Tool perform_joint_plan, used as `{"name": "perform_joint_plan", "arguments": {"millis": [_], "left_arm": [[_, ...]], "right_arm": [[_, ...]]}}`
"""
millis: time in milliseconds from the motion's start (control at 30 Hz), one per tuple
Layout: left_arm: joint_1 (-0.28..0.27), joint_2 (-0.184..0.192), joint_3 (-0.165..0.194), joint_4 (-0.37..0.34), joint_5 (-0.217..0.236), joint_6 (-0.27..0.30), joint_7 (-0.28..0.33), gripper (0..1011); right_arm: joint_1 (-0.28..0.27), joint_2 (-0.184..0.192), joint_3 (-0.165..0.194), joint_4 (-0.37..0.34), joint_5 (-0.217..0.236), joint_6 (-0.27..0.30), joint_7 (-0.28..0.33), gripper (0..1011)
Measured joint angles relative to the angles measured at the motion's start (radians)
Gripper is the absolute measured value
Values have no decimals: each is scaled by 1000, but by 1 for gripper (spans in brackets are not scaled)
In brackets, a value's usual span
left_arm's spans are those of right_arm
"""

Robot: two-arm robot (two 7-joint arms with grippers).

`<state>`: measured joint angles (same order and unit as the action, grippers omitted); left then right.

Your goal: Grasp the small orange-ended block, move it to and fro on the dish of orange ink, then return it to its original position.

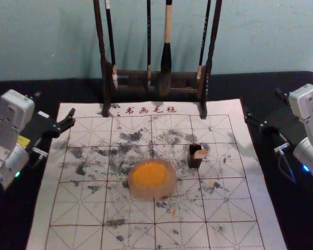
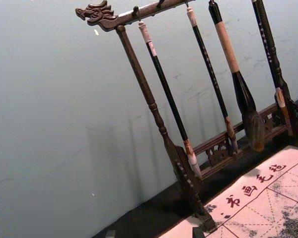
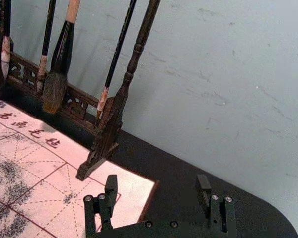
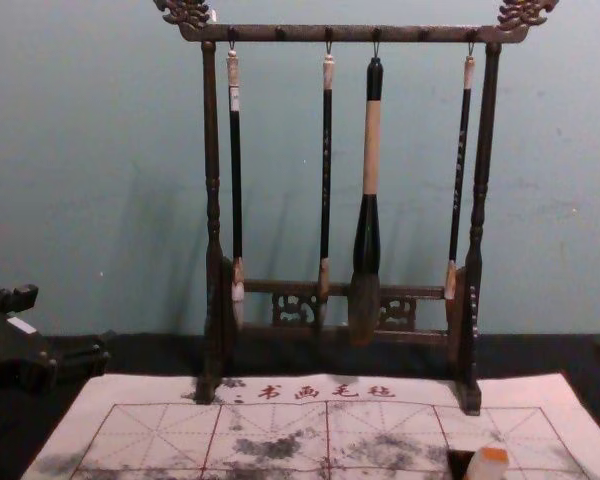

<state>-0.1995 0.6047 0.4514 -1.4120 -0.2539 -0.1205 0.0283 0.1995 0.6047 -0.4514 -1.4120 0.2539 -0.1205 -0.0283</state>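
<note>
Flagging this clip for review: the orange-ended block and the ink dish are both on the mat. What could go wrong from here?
The orange-ended block crowds the small dark holder, so the right tool might catch both and tip the holder.
The ink dish sits nearby; a low sideways sweep could bump it and spill ink.
Orange spots already mark the mat, so a freshly inked block may well drip more.

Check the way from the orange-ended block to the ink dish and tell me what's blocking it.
The dark holder stands right by the orange-ended block, on its dish-facing side. Beyond that, nothing visible stands before the ink dish.
</note>
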Motion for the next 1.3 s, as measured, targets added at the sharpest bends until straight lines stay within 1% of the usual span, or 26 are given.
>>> {"name": "perform_joint_plan", "arguments": {"millis": [1000, 1133, 1233, 1300], "left_arm": [[0, 0, 0, 0, 0, 0, 0, 1001], [0, 0, 0, 0, 0, 0, 0, 1001], [0, 0, 0, 0, 0, 0, 0, 1001], [0, 0, 0, 0, 0, 0, 0, 1001]], "right_arm": [[0, 0, 0, 0, 0, 0, 0, 1002], [-8, 6, 8, -3, 8, -18, 41, 1002], [-22, 23, 14, -20, 33, -39, 111, 1000], [-27, 32, 15, -27, 43, -46, 144, 1000]]}}
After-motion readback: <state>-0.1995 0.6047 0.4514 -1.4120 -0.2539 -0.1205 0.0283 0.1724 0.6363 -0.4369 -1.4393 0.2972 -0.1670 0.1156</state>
